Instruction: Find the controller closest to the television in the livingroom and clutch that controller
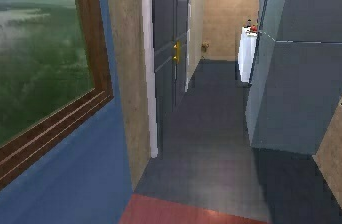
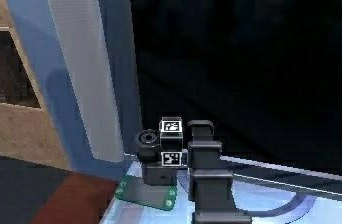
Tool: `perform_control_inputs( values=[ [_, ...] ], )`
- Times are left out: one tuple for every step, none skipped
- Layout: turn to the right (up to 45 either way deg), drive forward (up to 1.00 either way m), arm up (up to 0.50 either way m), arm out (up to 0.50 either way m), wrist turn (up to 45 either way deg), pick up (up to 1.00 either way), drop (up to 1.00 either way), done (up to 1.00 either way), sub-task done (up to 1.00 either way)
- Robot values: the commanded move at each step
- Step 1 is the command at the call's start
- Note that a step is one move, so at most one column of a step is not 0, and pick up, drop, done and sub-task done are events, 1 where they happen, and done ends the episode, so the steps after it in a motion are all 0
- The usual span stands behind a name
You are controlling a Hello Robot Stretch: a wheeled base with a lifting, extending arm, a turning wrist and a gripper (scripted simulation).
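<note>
You have a narrow lane of floor (image 1: 214,120) ahead, between a door (image 1: 169,55) on the forward view's left and a grey unit (image 1: 304,80) on its right. On the arm side, a pale pillar (image 2: 84,80) and a dark pane (image 2: 249,70) stand close in the way.

forward: looks down a narrow hallway (image 1: 204,130), tilted down | arm side: close on arm (image 2: 214,185) | shared: red floor patch (image 1: 179,212)

A large black panel (image 2: 259,70) stands upright behind a pale counter (image 2: 309,188), flat and dark all over; whether it is the television cannot be told. A small green-edged slab (image 2: 144,192) lies low over the counter's left end, too indistinct to name.
</note>
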Motion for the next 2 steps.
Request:
perform_control_inputs(
  values=[
    [0.0,0.0,0.0,0.0,6.0,0.0,0.0,0.0,0.0],
    [0.0,0.0,-0.3,0.0,0.0,0.0,0.0,0.0,0.0]
  ],
)
